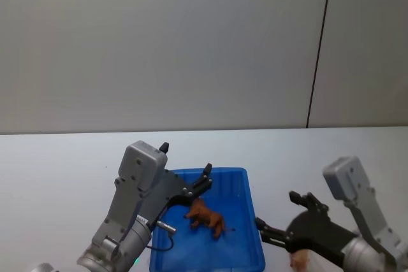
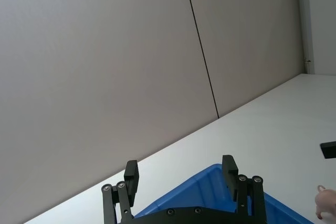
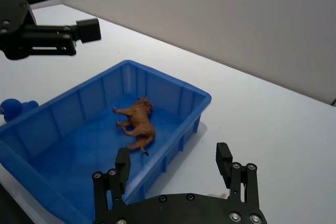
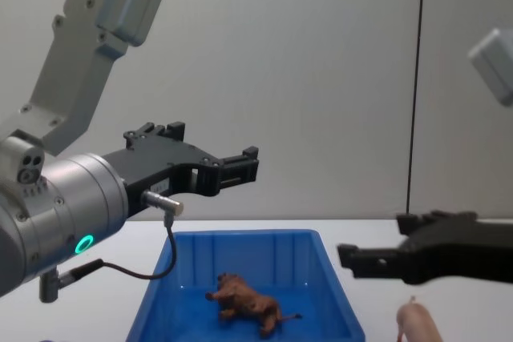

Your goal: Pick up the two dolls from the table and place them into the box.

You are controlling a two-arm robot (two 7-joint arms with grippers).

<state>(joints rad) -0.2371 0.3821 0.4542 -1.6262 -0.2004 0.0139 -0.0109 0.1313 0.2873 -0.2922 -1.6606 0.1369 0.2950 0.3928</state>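
Box: bright blue bin on the white table, near the table's near edge and about midway along it.
Lion doll: reddish-brown, lying on its side on the box floor, about midway between the left and right walls.
Pig doll: pale pink, on the table just right of the box, close to the near edge.
Left pincer: open, its two black fingers wide apart with nothing between them.
Right pincer: open and empty, fingers spread.
Left arm pose: the forearm rises from the near left. The pincer reaches forward and to the right and hangs above the left part of the box, clear of the rim.
Right arm pose: the pincer lies low and nearly level, pointing left toward the box's right wall, with the pig doll beneath it.
Chest view: shows the air gap between the left pincer and the box, the pig doll under the right pincer, and a green ring light on the left arm.
Head view: shows the lion doll from above, and only a pink edge of the pig doll behind the right pincer.
Right wrist view: shows the whole box interior, the left pincer above the far side of the box, and a small rounded blue thing just beside the box; what it is I cannot tell.
Left wrist view: shows one corner of the box below the fingers, the pig doll at the picture's edge, and a grey wall with a dark seam.
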